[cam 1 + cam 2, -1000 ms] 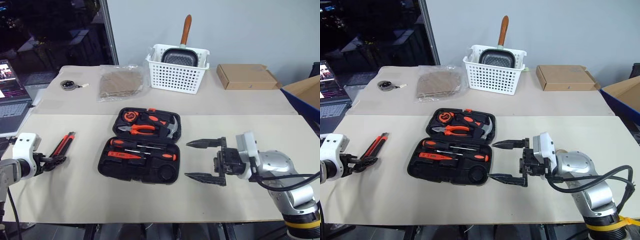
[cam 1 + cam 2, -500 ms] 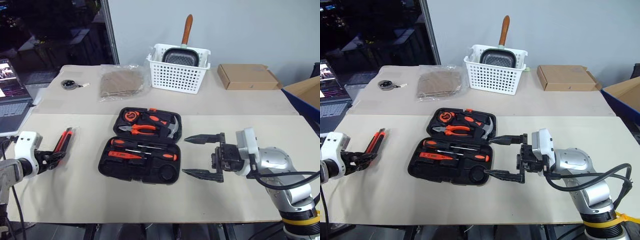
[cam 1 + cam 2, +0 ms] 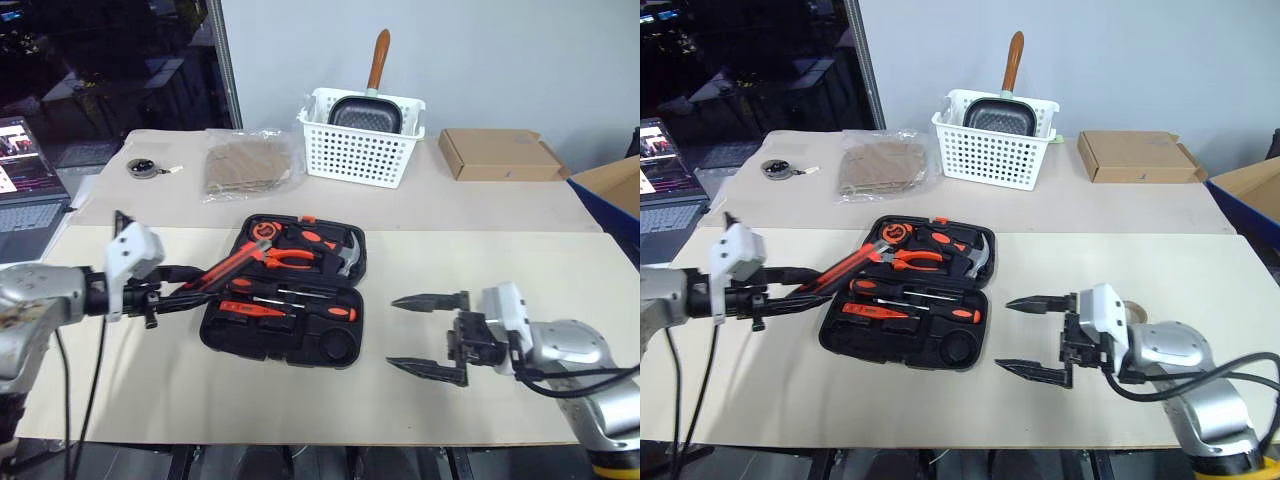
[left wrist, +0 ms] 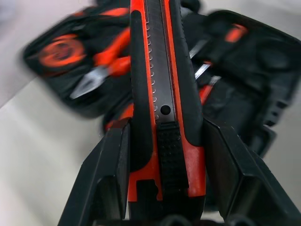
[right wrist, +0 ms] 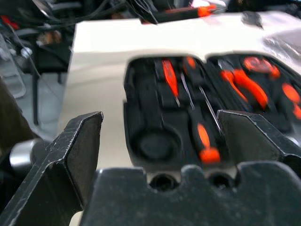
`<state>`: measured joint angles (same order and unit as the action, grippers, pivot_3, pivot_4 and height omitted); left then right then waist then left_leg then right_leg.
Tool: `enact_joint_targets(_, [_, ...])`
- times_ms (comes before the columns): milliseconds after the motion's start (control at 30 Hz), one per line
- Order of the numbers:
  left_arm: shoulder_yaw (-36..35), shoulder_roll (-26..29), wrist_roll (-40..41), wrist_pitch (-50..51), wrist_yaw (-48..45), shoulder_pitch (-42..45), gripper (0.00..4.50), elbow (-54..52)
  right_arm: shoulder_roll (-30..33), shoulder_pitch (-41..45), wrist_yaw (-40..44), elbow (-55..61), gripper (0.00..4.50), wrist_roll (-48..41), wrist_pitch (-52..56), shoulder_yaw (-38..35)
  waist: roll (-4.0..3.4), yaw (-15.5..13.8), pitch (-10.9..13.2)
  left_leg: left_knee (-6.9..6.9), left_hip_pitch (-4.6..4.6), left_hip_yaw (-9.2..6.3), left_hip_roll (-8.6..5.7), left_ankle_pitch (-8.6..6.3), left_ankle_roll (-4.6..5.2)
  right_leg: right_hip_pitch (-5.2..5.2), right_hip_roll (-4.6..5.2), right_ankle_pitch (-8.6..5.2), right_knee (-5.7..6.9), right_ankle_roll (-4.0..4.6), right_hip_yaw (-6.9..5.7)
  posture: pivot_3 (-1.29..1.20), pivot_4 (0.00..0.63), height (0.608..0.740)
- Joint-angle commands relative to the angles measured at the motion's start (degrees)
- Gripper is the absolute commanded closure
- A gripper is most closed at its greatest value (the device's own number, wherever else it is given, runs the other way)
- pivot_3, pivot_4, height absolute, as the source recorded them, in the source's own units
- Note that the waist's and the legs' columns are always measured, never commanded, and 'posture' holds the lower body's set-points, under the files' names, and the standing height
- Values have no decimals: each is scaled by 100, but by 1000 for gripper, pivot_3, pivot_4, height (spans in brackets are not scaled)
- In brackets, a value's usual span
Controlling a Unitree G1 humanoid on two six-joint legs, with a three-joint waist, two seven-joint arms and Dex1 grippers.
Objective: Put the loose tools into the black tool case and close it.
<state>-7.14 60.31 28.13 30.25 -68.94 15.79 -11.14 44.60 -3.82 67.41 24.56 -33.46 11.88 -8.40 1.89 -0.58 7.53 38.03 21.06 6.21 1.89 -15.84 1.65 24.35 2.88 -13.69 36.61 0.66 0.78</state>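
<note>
The left pincer (image 3: 185, 290) is pinching the utility knife (image 3: 228, 268), holding it over the left edge of the open black tool case (image 3: 283, 290); the right pincer (image 3: 428, 334) is hanging spread wide just right of it.

You had a white lattice plastic basket (image 3: 360, 150) standing well beyond both pincers, far across the beige-covered table (image 3: 500, 265). In it lay a dark square pan (image 3: 365, 112) whose brown wooden handle (image 3: 379, 58) rose upright. A flat brown cardboard box (image 3: 497, 153) sat well past the right pincer (image 3: 392, 332). To that pincer's outer side, you had a blue bin (image 3: 612, 195) at the table's edge. Beyond the left pincer (image 3: 195, 285) lay a clear plastic bag of folded brown material (image 3: 246, 166), with a small round dark disc (image 3: 145, 167) just beside it. An open laptop (image 3: 25, 190) sat off that pincer's outer side.
</note>
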Motion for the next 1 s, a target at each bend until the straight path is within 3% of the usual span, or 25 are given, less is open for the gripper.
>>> enact_joint_targets(33, [464, 180, -199, -195, -499, 517, 2720, -24, 300, -355, 191, 160, 0, -113, -139, -736, 0, -6, 0, 0, -1, 1, 1, 0, 0, 0, -6, 0, -2, -1, 5, 0, 150, 740])
enact_joint_targets(333, [1324, 278, -916, -890, -1355, 963, 2720, 597, 471, -635, 236, 223, 0, -194, -78, -1181, -1, 83, 1, 0, -2, -2, 10, -4, 6, 1, -36, -5, 0, -3, 23, 0, 150, 740])
enact_joint_targets(600, [2140, -297, -1999, -2400, -1611, 1534, 2720, 1794, 416, -569, 78, 431, 0, -227, 33, -1050, -1, 5, 1, 26, 5, -2, 7, -4, 7, -5, -31, -2, -2, -11, 22, 0, 150, 740])
enact_joint_targets(1000, [2483, -777, -2207, -3174, -2193, 1732, 2720, 1910, 467, -554, 232, 605, 0, -309, 50, -964, -2, -2, 1, 38, 8, -5, 8, -10, 18, -6, -31, -2, 0, -13, 22, 0, 150, 740])
